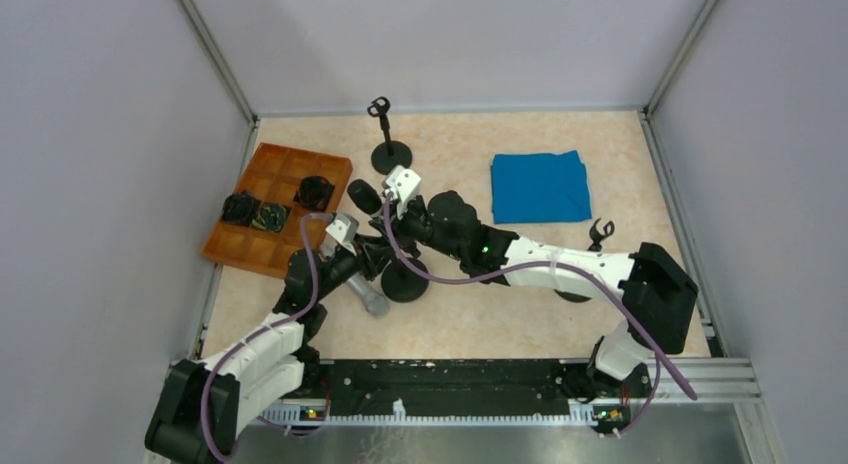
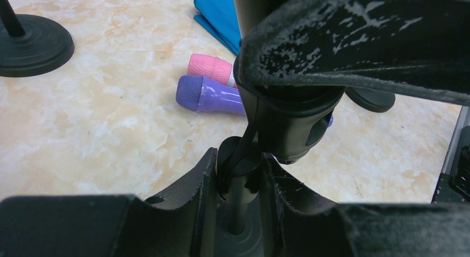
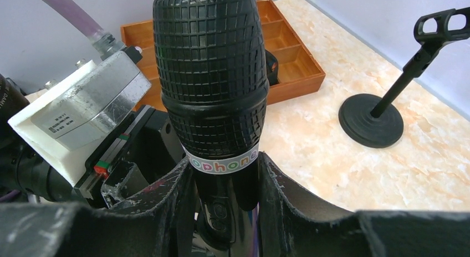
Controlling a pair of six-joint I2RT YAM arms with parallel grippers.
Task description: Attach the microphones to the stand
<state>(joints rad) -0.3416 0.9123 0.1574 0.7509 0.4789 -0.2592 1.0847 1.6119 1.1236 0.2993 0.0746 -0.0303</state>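
My right gripper (image 3: 224,163) is shut on the black microphone (image 3: 210,74), held upright with its grille head up. Its lower end (image 2: 288,124) hangs just above the clip of a black stand (image 2: 239,174), touching or nearly so. My left gripper (image 2: 239,157) is shut on that stand just under the clip, over its round base (image 1: 405,281). The pink microphone (image 2: 210,68) and the purple microphone (image 2: 208,95) lie side by side on the table behind. A silver-grey microphone (image 1: 372,302) lies by the left arm.
A second stand (image 1: 388,149) with an empty clip stands at the back, and a third stand (image 1: 600,232) rises behind the right forearm. A folded blue cloth (image 1: 540,186) lies at the back right. A wooden compartment tray (image 1: 275,209) with dark objects sits at the left.
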